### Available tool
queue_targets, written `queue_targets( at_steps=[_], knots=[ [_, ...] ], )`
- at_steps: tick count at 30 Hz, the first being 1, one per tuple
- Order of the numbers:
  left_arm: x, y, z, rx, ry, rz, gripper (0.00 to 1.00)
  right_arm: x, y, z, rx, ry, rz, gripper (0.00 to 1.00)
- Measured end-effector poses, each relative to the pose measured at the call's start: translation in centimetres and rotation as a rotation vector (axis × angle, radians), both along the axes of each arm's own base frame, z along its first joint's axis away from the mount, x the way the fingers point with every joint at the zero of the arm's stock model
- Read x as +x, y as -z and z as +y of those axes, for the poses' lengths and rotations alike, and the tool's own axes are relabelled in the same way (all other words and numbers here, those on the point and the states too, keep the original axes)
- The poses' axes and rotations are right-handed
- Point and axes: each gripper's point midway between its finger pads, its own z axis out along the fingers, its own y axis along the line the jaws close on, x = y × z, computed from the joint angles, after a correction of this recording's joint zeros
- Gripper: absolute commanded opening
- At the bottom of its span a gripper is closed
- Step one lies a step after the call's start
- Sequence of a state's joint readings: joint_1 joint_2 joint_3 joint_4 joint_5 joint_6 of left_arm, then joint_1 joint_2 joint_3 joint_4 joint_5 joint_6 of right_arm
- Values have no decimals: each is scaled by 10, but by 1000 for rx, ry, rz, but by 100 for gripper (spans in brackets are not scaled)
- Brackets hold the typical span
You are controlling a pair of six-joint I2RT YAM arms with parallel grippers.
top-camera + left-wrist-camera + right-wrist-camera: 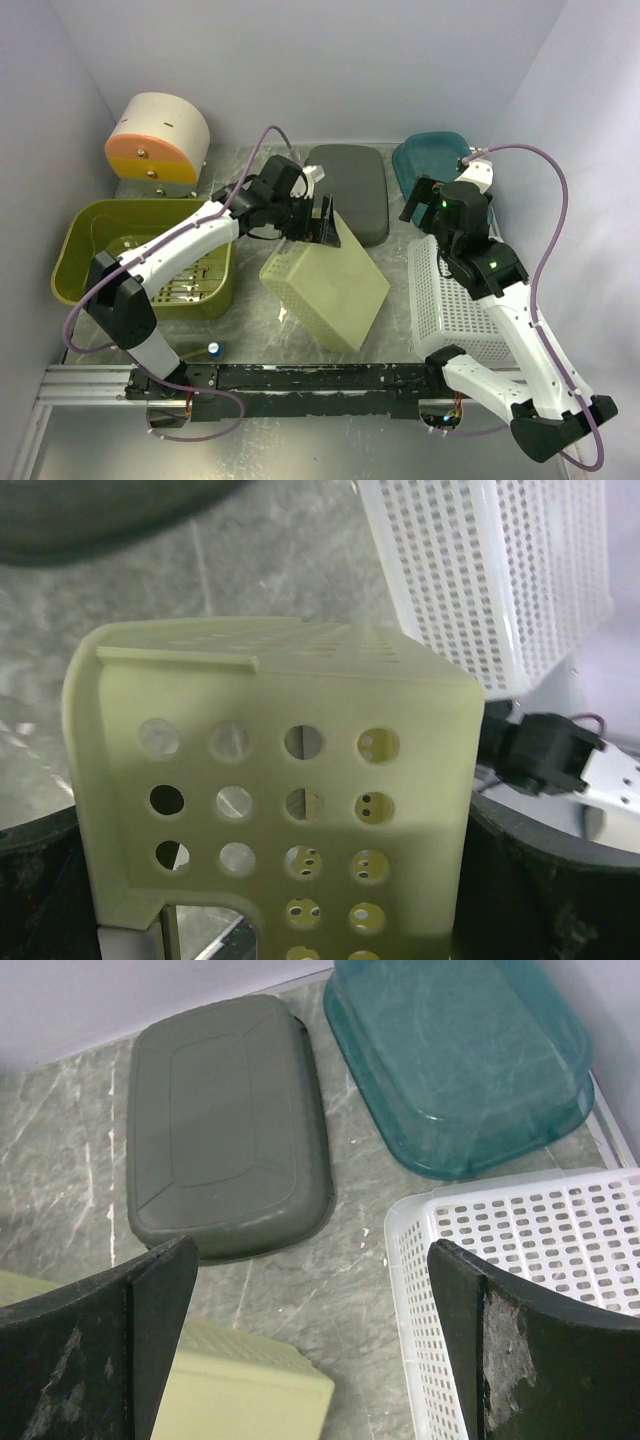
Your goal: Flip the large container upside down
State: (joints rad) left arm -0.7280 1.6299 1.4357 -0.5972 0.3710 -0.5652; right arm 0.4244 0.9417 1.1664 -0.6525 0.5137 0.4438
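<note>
At mid-table my left hand [324,222] stood wide astride the pale tray [325,285]; I judged it needed the rim of that tray, gripped deep for tipping.

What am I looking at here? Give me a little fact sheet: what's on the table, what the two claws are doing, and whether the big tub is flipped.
Big tub: the pale basket, mid-table, tilted, not flipped yet
Left claw: straddles the end of the tilted pale basket; grip unclear
Right claw: open, empty, hovering by the white basket
Upside down at the back: grey tub, teal bin
Touching the big tub: not the right claw
</note>
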Motion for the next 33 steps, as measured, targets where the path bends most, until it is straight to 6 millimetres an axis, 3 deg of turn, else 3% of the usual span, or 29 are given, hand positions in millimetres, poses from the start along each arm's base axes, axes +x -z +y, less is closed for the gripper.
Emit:
queue_targets(
  at_steps=[7, 15, 19, 23, 27, 33],
  knots=[
    [28, -27, 16, 67, -83, -173, 100, -2, -9, 8, 19, -59, -33, 100],
    [35, -54, 36, 45, -140, -349, 100, -2, -8, 13, 17, -88, -27, 100],
    [40, -65, 35, 43, -137, -388, 100, -2, -7, 24, 32, -155, -27, 100],
    [40, -76, 27, -13, -105, -372, 100, -3, -4, 44, 61, -261, -21, 100],
    [38, -87, 18, -175, -56, -286, 100, -3, -3, 62, 93, -351, -10, 100],
    [55, -81, 37, -313, -100, -154, 100, -8, -2, 82, 138, -454, -6, 100]
  ],
)
